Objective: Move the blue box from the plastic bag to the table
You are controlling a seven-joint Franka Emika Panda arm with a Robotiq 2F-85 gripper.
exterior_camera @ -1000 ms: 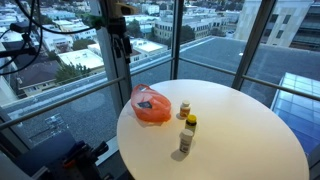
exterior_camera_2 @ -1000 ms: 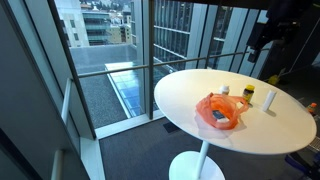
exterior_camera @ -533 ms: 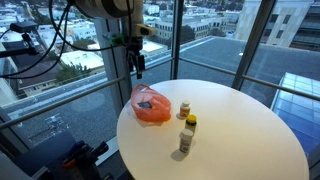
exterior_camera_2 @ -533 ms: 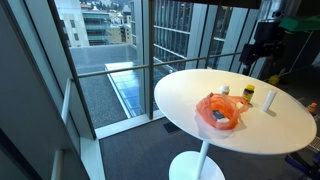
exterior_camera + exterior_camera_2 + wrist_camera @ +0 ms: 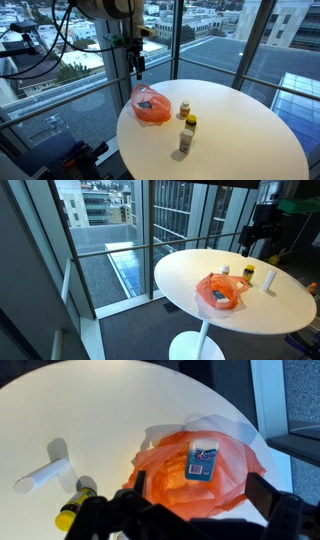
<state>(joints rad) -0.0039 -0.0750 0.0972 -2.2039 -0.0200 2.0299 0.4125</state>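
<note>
Wrist view shows the blue box (image 5: 203, 460) lying flat inside the open orange plastic bag (image 5: 160, 465), label side up, with bag film bunched around it on all sides. The bag rests on the round white table (image 5: 120, 410). The gripper (image 5: 197, 500) hangs above the bag with its jaws spread wide apart and nothing between them. From this angle the box sits roughly between the 2 fingers. In an exterior view the gripper (image 5: 137, 70) is well above the table surface, near the bag's far edge and apart from it.

Status: 0 parts of the transfer are complete. The box is untouched and fully inside the bag. The step in hand appears to be the approach.

Remaining, by judgement:
1. Descend through the bag opening.
2. Close on the box without pinching the film.
3. Lift until the box is free of the bag.
4. Set it on bare table and release.

A white bottle (image 5: 40, 475) and a yellow-capped bottle (image 5: 75, 508) stand near the bag. The placement spot should be well apart from both.
</note>
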